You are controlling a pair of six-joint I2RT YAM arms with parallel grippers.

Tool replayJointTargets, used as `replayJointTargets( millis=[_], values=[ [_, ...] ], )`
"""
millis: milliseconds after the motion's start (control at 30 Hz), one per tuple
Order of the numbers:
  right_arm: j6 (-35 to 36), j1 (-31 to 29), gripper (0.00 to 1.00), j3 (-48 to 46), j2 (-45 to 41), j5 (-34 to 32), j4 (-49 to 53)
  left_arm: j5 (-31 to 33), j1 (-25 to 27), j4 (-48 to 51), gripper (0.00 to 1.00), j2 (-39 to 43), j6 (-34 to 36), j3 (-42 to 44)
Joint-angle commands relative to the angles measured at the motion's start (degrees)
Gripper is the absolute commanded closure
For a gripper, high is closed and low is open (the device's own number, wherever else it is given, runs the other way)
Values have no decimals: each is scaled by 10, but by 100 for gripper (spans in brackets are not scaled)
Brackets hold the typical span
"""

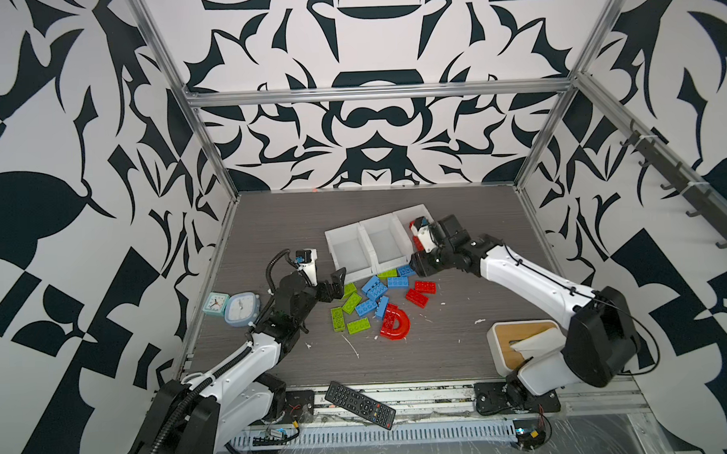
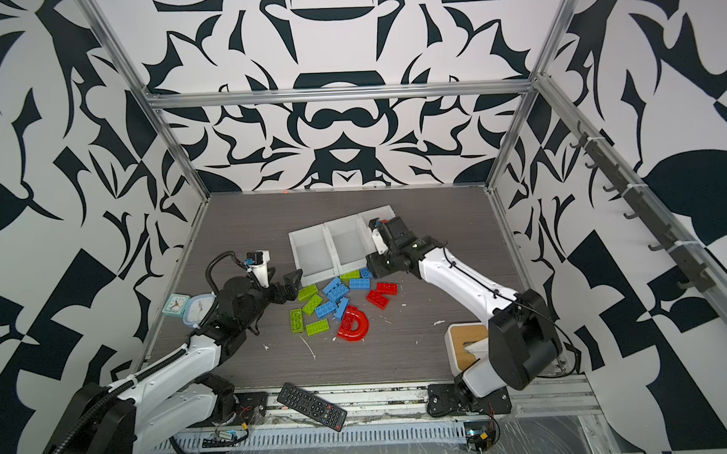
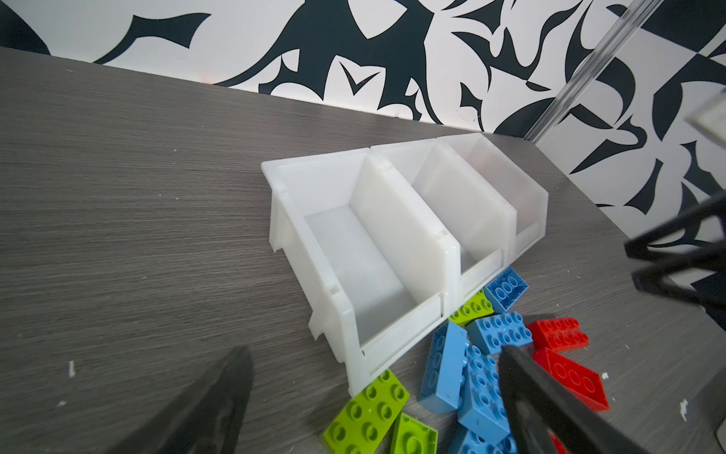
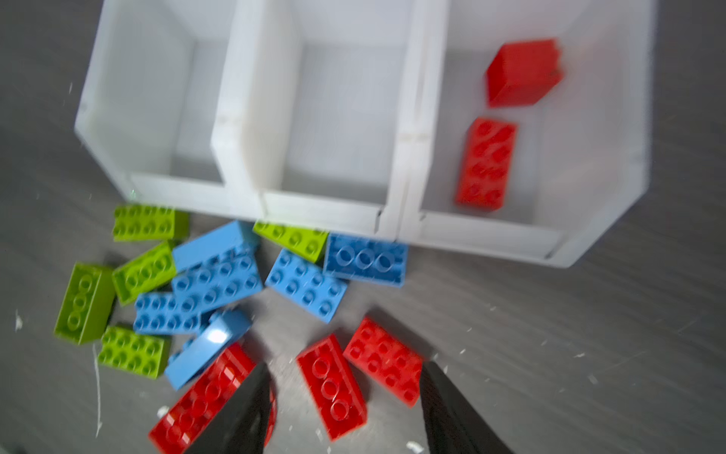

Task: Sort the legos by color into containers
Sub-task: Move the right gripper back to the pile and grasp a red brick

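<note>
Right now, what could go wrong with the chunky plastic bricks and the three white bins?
1. The open right gripper hangs over two red studded plastic bricks lying close together; it may grab both or flick one away.
2. The open left gripper is beside lime green studded bricks crowded against blue studded bricks, so it could pick up mixed colours.

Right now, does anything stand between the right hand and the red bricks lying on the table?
Nothing visible does. In the right wrist view the open right hand points at two red bricks, both uncovered; the blue bricks lie to one side.
</note>
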State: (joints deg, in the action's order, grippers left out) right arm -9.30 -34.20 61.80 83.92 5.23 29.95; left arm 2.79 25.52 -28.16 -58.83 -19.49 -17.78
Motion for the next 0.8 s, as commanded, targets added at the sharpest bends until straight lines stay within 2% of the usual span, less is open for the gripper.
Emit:
replayJointTargets(
  millis=[0,300,567,767],
  values=[
    [-5,-24,37,-28,-18,0,13,3,2,4,0,-3,2,-22],
    [1,-49,40,-43,27,17,-9,-27,2,-14,0,-10,2,-20],
    [7,-65,46,-41,54,-31,4,-31,2,-17,0,-1,4,-16],
    [11,-77,55,-29,87,-86,21,-30,2,-18,0,-1,4,-15]
  ],
)
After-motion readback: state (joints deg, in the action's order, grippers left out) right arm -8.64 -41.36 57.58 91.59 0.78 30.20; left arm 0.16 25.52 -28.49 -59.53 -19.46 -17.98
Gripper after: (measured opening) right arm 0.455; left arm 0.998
